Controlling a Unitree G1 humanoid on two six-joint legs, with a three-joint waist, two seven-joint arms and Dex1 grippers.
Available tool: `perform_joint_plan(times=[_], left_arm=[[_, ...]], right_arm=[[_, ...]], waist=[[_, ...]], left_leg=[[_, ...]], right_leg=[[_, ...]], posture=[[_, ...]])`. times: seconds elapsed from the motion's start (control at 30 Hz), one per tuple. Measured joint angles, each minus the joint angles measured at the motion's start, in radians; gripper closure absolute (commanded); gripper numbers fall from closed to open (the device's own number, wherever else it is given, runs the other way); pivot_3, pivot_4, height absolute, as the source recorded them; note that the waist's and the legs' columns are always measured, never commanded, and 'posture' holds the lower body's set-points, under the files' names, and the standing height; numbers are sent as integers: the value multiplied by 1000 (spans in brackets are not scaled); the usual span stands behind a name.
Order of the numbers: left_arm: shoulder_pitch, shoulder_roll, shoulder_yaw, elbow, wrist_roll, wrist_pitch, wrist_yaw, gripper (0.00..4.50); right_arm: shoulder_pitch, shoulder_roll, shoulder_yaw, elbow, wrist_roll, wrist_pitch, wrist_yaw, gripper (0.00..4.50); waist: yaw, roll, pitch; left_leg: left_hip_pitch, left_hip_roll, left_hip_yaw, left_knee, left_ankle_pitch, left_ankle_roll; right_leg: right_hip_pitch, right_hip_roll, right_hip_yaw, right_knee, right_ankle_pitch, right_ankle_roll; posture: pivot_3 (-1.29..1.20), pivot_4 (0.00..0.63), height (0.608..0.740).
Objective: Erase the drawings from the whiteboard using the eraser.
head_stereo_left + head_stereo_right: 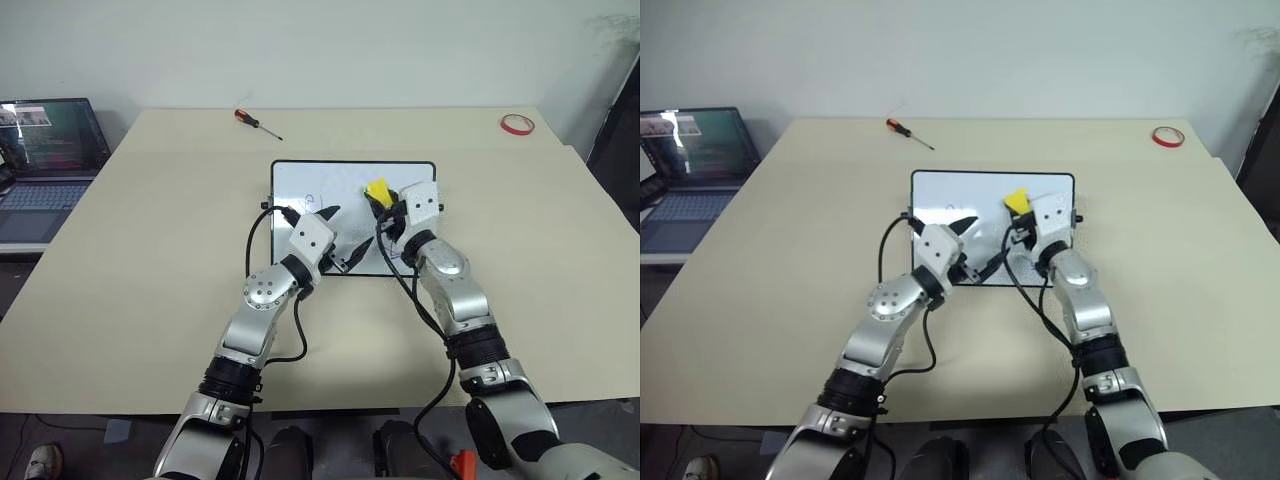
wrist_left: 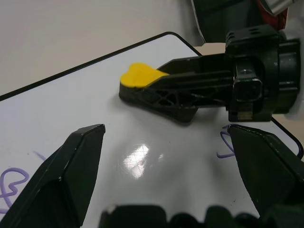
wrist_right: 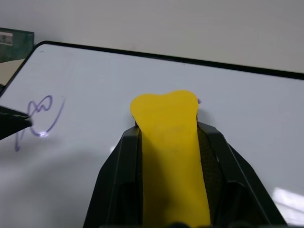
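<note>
Beige table [image 1: 140, 260] fills most of the room, with a plain wall behind it. On the table lies the whiteboard [image 1: 300, 178], and both arms reach over it.

The right gripper [image 3: 166, 142] is squeezed tight on the eraser [image 3: 166, 123]. The yellow block sticks out past the two black fingers [image 3: 118, 180], one on each long side. It looks light and a bit squashy, since its tip bulges where the fingers pinch it. Holding it by the long sides seems a good way, because the felt can then lie flat on the board. The board looks shiny and slick, so it may slide when rubbed.

Just beside the eraser, toward the other arm, is the left gripper [image 2: 166, 166]. Its fingers [image 2: 61, 180] are spread wide and hold nothing. It hovers low over the board.

Out from the eraser, the drawings [image 3: 40, 116] are blue squiggles. One sits off to the left gripper's side. Another small one [image 2: 225, 145] is near the right gripper's wrist.
</note>
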Motion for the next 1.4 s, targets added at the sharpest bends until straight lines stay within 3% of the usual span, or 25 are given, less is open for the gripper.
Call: perform_joint_plan(times=[0.53,0.87,1.0,1.23,1.4], left_arm=[[0,-1,0,0,0,0,0,0],[0,-1,-1,1,0,0,-1,0],[0,0,-1,4,2,1,-4,0],[-4,-1,-1,17,2,1,-11,0],[-4,-6,-2,17,2,1,-12,0]], right_arm=[[-93,-58,-71,114,-87,-109,-188,3297],[-16,10,26,61,-48,-80,-9,3297],[-14,7,36,52,-48,-62,-5,3297],[-67,-60,-21,75,-102,-61,-156,3297],[-6,-75,-21,14,-138,-60,-202,3297]], waist=[[0,0,0],[-1,0,0],[2,0,0],[12,0,0],[15,-1,0]], left_leg=[[0,0,0,0,0,0],[0,0,0,0,0,0],[0,0,0,0,0,0],[0,-1,-1,0,1,0],[0,-1,-1,0,1,0]], right_leg=[[0,0,0,0,0,0],[0,0,0,0,0,0],[0,0,0,0,0,0],[1,-1,-1,0,0,0],[1,-1,-1,0,0,0]], posture=[[0,150,740],[0,150,740],[0,150,740],[0,150,740],[0,150,740]])
